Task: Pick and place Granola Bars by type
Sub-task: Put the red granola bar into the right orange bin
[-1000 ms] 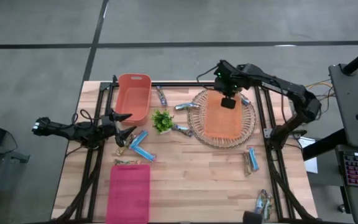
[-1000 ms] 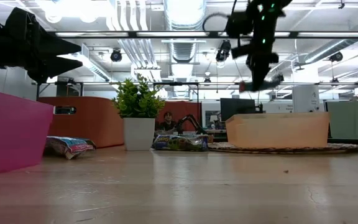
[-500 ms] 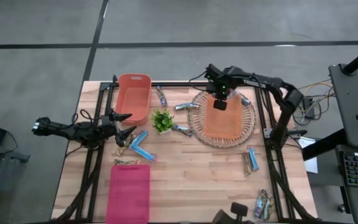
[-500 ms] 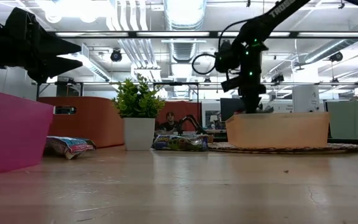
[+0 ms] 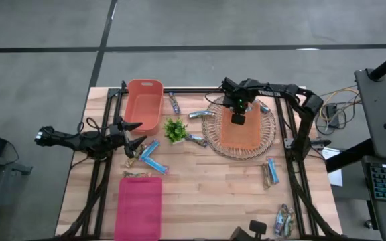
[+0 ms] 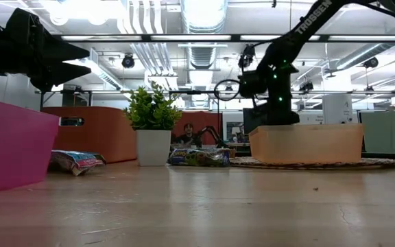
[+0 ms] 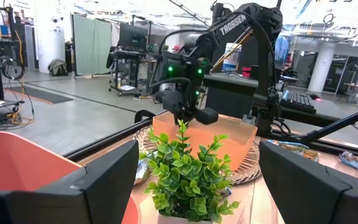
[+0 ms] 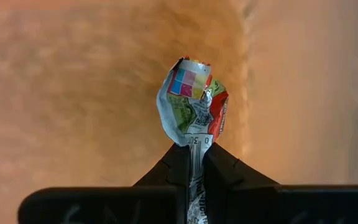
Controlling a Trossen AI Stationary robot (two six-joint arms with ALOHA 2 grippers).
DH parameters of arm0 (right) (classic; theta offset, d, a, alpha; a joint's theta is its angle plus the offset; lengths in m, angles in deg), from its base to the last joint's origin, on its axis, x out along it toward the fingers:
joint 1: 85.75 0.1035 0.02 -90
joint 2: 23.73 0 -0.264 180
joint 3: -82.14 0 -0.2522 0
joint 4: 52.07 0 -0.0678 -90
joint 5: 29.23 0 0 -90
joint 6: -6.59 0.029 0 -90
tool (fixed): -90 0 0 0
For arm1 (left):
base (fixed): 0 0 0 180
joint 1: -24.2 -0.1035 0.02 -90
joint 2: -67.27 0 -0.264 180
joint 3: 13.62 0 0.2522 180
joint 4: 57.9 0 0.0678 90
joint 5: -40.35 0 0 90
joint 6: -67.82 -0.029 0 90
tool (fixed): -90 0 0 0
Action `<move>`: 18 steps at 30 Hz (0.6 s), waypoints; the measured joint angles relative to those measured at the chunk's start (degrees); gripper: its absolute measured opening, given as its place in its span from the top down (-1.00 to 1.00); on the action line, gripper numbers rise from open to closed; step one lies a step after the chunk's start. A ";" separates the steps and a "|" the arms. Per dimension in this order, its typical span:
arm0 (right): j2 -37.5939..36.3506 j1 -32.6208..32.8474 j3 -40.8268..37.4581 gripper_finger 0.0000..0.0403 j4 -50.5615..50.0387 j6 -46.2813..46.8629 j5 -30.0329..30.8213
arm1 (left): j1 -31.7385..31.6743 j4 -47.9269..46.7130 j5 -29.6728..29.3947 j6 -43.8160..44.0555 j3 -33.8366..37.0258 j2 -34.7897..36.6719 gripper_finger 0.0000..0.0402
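My right gripper (image 5: 237,119) reaches down inside the pale orange bin (image 5: 243,137) on the wicker tray (image 5: 271,130) and is shut on a crumpled granola bar (image 8: 191,106) with a silver, green, red and pink wrapper. In the low view the bin wall (image 6: 307,143) hides its fingertips. Other bars lie flat on the table: bright blue ones (image 5: 150,158), a tan one (image 5: 134,175), and others (image 5: 196,114), (image 5: 271,173). My left gripper (image 5: 139,132) hovers open above the table's left side, beside the plant (image 5: 175,129). My right gripper pinches the bar's flat crimped wrapper end (image 8: 192,142) between its two fingers, coming from above and pointing down. The crumpled body of the bar sticks out past the fingertips over the bin's floor; I cannot tell whether it touches the floor.
A coral bin (image 5: 144,104) stands at the far left and a pink bin (image 5: 139,207) at the near left. The potted plant (image 6: 153,113) stands mid-table. More bars lie near the right edge (image 5: 283,219) and by the far rail (image 5: 173,102). Bare wood shows at the near middle.
My right gripper has come down from well above the pale orange bin into it, shifting slightly toward the table's left and near edge, still shut on the bar. The left arm has kept still.
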 joint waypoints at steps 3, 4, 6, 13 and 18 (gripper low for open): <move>0.00 -0.02 -1.11 0.92 1.99 -0.64 0.09 | -0.01 -0.02 -0.01 0.00 0.00 -0.01 -0.55; 0.00 -0.02 -1.19 0.91 2.11 -0.50 0.26 | -0.01 0.00 0.00 0.00 0.00 -0.01 -0.55; 0.00 -0.02 -1.22 0.88 2.42 0.01 0.51 | -0.01 -0.02 -0.02 0.00 0.01 0.00 -0.55; -0.58 0.00 -0.53 0.67 2.41 0.35 0.90 | -0.01 -0.02 0.01 0.00 0.01 0.01 -0.55; -3.40 0.57 0.36 0.50 1.11 0.19 4.64 | -0.01 -0.02 0.01 0.00 0.00 0.00 -0.55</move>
